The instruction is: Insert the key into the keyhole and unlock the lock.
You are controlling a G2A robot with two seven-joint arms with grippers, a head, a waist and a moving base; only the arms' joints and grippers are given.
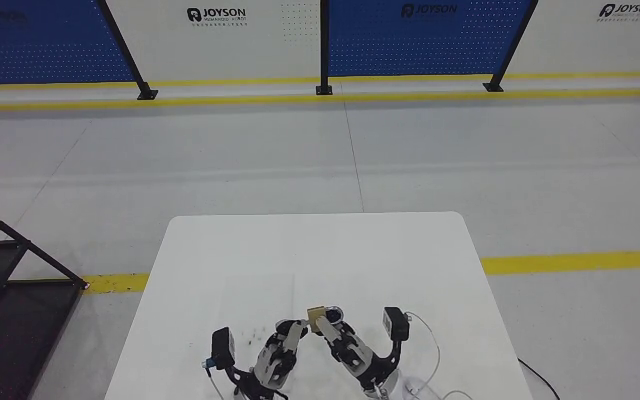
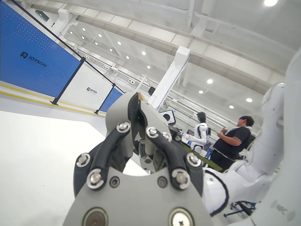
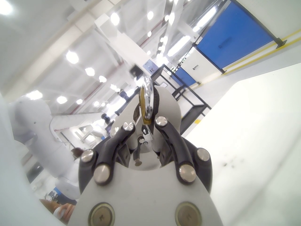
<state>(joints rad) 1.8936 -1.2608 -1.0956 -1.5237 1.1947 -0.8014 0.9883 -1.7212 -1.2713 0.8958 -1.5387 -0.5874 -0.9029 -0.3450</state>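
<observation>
A brass padlock (image 3: 144,109) with a chrome shackle (image 3: 148,95) sits between the fingers of my right gripper (image 3: 148,99), which is shut on it. In the top view the padlock (image 1: 317,316) is held above the near middle of the white table (image 1: 300,260). My left gripper (image 2: 137,98) is shut, apparently on the key, and a small brass bit of the padlock shows past its fingertips. Seen from above, the left gripper (image 1: 298,328) and the right gripper (image 1: 326,324) point toward each other, tips almost touching at the padlock. Whether key and keyhole meet is hidden.
A black metal frame (image 1: 30,268) stands left of the table. A thin white cable (image 1: 428,345) lies near the table's front right. Dark specks (image 1: 255,332) mark the surface by the left arm. Blue and white fence panels (image 1: 420,35) stand far behind.
</observation>
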